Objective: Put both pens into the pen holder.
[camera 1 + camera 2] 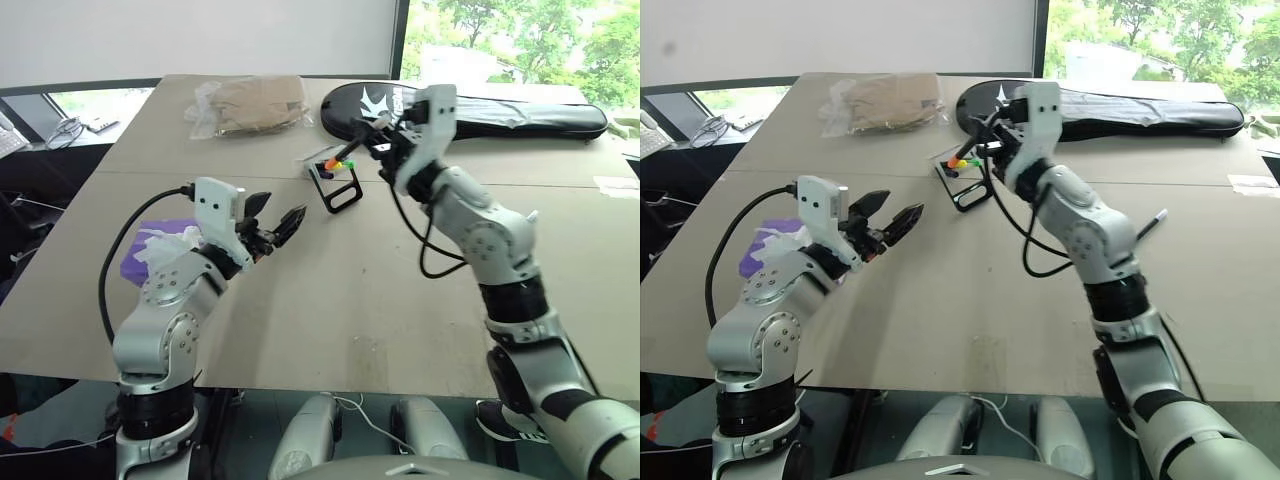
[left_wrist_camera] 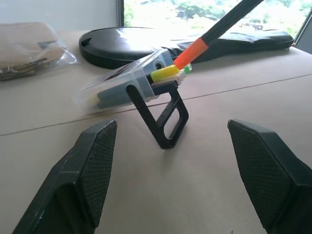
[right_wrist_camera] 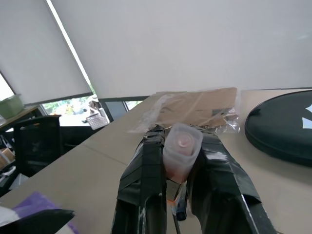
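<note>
The slim black-barrelled pen with an orange end [image 2: 210,36] ran out past the top edge of the frame, so its upper barrel was cut off. The small black open-frame pen holder with a clear plastic top [image 1: 338,182] was partly covered, upper centre, by the pen. The blue item inside its clear part [image 2: 114,95] was too blurred to identify. The long black racket bag [image 1: 520,112] was partly masked by the right wrist.
</note>
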`<move>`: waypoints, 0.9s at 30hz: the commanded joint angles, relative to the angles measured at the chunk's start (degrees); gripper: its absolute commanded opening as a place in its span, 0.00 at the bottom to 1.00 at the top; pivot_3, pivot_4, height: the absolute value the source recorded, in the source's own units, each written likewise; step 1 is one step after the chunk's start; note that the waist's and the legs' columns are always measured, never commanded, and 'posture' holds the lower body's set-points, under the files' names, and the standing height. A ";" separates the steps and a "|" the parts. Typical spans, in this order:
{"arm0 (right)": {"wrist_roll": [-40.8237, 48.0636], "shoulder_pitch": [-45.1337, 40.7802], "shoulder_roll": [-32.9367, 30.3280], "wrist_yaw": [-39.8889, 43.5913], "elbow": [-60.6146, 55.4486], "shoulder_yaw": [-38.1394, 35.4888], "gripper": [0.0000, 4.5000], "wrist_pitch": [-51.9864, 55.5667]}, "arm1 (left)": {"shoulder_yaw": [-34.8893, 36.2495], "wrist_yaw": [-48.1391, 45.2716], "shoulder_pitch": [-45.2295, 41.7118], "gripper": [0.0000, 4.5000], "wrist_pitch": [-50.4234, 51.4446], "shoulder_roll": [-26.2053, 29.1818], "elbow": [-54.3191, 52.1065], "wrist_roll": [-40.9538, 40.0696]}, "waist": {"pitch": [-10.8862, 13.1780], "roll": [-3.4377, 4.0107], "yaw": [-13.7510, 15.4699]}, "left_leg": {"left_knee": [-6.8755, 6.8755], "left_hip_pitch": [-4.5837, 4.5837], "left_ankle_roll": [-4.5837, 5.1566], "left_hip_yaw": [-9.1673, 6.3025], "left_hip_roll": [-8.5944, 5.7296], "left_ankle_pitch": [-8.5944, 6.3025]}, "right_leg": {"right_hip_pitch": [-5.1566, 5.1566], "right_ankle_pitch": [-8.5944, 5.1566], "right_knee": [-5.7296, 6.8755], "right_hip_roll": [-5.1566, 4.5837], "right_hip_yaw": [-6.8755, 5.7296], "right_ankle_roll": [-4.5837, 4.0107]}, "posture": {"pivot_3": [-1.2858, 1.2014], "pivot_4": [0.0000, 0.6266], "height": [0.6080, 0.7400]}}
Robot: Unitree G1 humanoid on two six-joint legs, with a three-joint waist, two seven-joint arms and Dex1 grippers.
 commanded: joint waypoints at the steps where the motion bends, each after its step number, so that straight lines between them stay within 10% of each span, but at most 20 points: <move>1: -6.84 -2.63 0.95 0.85 5.84 -1.64 0.02 -6.86 | 2.37 2.07 0.70 0.83 -1.01 0.94 -4.39 -0.77 | 0.00 0.00 0.08 | -0.01 0.00 0.00 0.01 -0.01 0.00 | 0.00 0.00 0.01 -0.01 -0.01 0.00 | 0.52 0.24 1.00; 24: -16.64 -1.64 10.16 4.68 11.86 -5.26 0.02 -13.03 | 3.07 7.31 1.87 0.83 0.53 2.64 -7.53 -3.69 | 0.04 0.06 -0.49 | -0.12 0.03 -0.01 0.08 0.01 0.00 | -0.09 0.00 0.03 0.03 -0.02 -0.01 | 0.52 0.24 1.00; 27: -18.20 -1.37 10.77 6.18 14.23 -4.77 0.29 -15.86 | 3.05 7.60 1.76 0.83 0.60 2.60 -7.71 -3.70 | 0.04 0.06 -0.50 | -0.14 0.03 -0.02 0.09 0.01 0.00 | -0.11 0.00 0.03 0.03 -0.01 -0.01 | 0.52 0.24 1.00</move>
